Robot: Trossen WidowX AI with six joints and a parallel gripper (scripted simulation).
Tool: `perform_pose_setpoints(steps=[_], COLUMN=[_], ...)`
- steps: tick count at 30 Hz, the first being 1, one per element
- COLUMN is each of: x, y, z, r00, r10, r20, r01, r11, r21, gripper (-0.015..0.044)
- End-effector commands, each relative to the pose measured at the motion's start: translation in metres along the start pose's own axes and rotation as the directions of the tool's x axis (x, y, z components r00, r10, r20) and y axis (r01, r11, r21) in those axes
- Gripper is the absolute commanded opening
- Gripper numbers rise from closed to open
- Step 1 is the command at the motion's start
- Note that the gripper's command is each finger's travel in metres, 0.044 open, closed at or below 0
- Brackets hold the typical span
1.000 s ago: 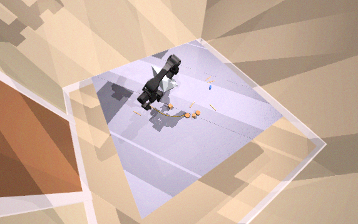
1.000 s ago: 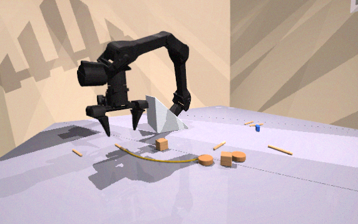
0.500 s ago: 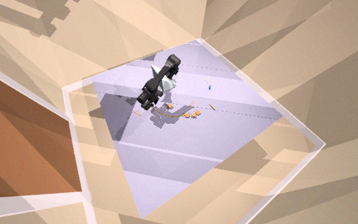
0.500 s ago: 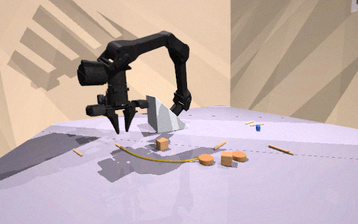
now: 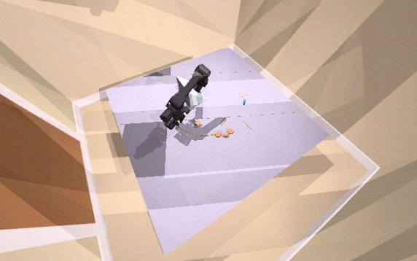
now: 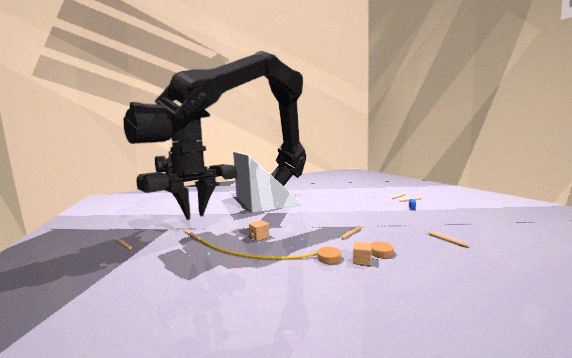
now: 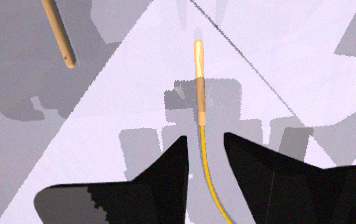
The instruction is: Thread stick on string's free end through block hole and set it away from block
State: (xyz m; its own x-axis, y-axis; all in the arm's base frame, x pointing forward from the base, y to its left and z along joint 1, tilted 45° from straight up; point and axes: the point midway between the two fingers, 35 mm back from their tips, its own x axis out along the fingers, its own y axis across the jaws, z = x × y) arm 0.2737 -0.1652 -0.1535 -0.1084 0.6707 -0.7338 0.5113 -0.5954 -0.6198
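The stick (image 6: 192, 234) (image 7: 199, 82) lies on the table at the free end of the yellow string (image 5: 200, 135) (image 6: 260, 257) (image 7: 204, 157). The string curves to a round button (image 5: 218, 134) (image 6: 329, 255). The wooden block (image 5: 197, 124) (image 6: 259, 230) sits on the table; a dark hole shows in its left face in the exterior view. My gripper (image 6: 195, 217) (image 7: 205, 140) points down, partly open and empty, above the table near the stick. In the wrist view the string runs between the fingertips and the stick lies ahead of them. The arm hides the stick in the top view.
A loose stick (image 6: 124, 244) (image 7: 60, 35) lies left of the string's stick. A second cube (image 6: 362, 253) and button (image 6: 382, 249) stand beside the string's button. More sticks (image 6: 352, 232) (image 6: 449, 239) and a blue object (image 6: 412, 204) lie right. A grey wedge (image 6: 267, 192) stands behind the block.
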Motion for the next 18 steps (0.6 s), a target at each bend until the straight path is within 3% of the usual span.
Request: perform_pose_setpoints(steps=[1,18], x=[0.008,0.036], y=[-0.001,-0.002], z=[0.0,-0.001], r00=[1.0,1.0], r10=[-0.006,-0.007], r20=[-0.002,-0.003], r01=[0.006,0.007], r11=[1.0,1.0], r21=[0.006,0.005], gripper=[0.0124,0.0124])
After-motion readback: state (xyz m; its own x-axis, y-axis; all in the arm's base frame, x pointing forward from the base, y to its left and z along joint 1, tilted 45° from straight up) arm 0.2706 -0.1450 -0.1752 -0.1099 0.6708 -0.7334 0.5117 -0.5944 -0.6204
